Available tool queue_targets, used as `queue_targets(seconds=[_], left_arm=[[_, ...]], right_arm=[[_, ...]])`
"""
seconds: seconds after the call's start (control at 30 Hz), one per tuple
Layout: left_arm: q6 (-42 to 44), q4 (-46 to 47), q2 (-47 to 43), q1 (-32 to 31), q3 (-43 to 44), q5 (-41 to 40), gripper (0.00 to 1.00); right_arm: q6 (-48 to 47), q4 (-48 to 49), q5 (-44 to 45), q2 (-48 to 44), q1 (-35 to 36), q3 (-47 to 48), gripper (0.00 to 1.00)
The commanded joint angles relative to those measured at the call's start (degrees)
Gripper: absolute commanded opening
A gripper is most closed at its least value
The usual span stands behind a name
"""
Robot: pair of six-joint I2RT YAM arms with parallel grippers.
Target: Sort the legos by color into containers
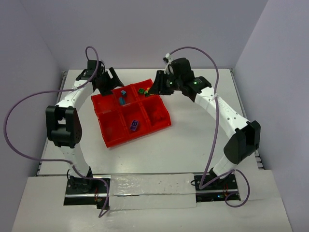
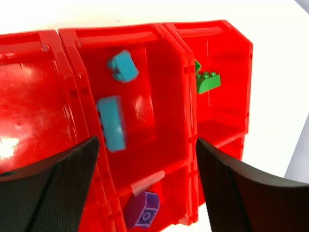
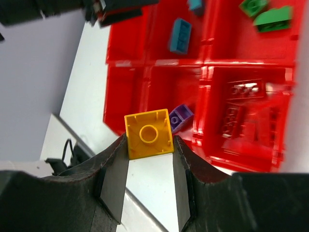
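Yellow lego (image 3: 148, 134) in right gripper (image 3: 149, 145), underside facing wrist.

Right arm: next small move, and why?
Probably carry the yellow brick, clamped in the right gripper, toward an empty compartment of the red tray; blue bricks, green bricks and a purple brick occupy others.

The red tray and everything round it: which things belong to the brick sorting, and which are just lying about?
Part of the job: red tray, light blue bricks, green brick, purple brick, yellow brick pinched in the right gripper.
Just there: purple cables, white table.
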Motion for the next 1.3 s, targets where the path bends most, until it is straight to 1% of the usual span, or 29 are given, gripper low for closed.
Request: queue_targets(seconds=[0.0, 0.03, 0.13, 0.23, 0.37, 0.43, 0.5, 0.53, 0.7, 0.73, 0.8, 0.87, 0.9, 1.0, 1.07, 1.27], left_arm=[[1.84, -3.27, -5.13, -0.49, 5.45, -1.48, 0.9], [2.5, -4.92, -6.42, -0.5, 6.36, -2.06, 0.91], [3.5, -12.24, -9.46, -0.3, 12.12, -9.13, 0.91], [3.65, -18.24, -13.31, 1.06, 14.87, -16.81, 0.92], [3.93, -24.22, -17.96, 3.05, 15.77, -20.61, 0.93], [3.68, -25.2, -20.35, 3.58, 14.5, -22.13, 0.93], [4.12, -24.48, -24.5, 3.98, 11.95, -21.81, 0.93], [4.04, -24.69, -25.68, 3.98, 11.14, -21.82, 0.93], [4.22, -26.47, -29.33, 3.98, 8.2, -22.21, 0.93], [4.04, -26.41, -30.13, 3.98, 7.46, -22.37, 0.93], [3.83, -26.3, -31.39, 3.98, 6.29, -22.05, 0.93], [3.74, -26.26, -31.96, 3.98, 5.89, -21.63, 0.93], [3.74, -26.34, -32.22, 3.98, 5.89, -21.54, 0.93], [3.96, -26.9, -33.0, 3.98, 6.15, -21.5, 0.93], [4.18, -27.27, -33.62, 3.98, 5.91, -21.63, 0.93], [4.44, -26.67, -35.07, 3.98, 4.61, -21.81, 0.93]], right_arm=[[-1.69, -0.35, -0.33, 2.6, 4.89, 4.35, 0.0], [-1.82, -0.43, -0.1, 3.49, 6.8, 5.18, 0.0], [-2.07, 0.04, 1.83, 7.51, 11.26, 8.12, 0.0], [-1.52, 1.73, 3.32, 12.16, 15.45, 11.01, 0.0], [-0.4, 6.28, 5.49, 16.9, 18.75, 11.36, 0.0], [-0.12, 6.68, 6.32, 19.03, 20.31, 12.17, 0.0], [-0.25, 6.43, 7.22, 22.2, 21.76, 13.96, 0.03], [-0.44, 6.51, 7.38, 23.1, 22.42, 14.21, 0.07], [-0.1, 7.25, 9.62, 26.14, 23.85, 15.7, 0.16], [0.15, 7.59, 10.5, 26.66, 23.97, 16.08, 0.2], [0.35, 7.81, 12.18, 27.74, 23.95, 17.24, 0.31], [0.29, 7.81, 13.65, 28.73, 23.93, 18.38, 0.38], [0.2, 7.81, 14.0, 28.9, 23.98, 18.85, 0.43], [-0.01, 7.17, 15.43, 29.51, 23.98, 20.76, 0.68], [-0.31, 6.38, 16.66, 29.29, 23.92, 21.94, 0.75], [-0.37, 6.47, 18.95, 24.78, 23.44, 19.81, 0.77]])
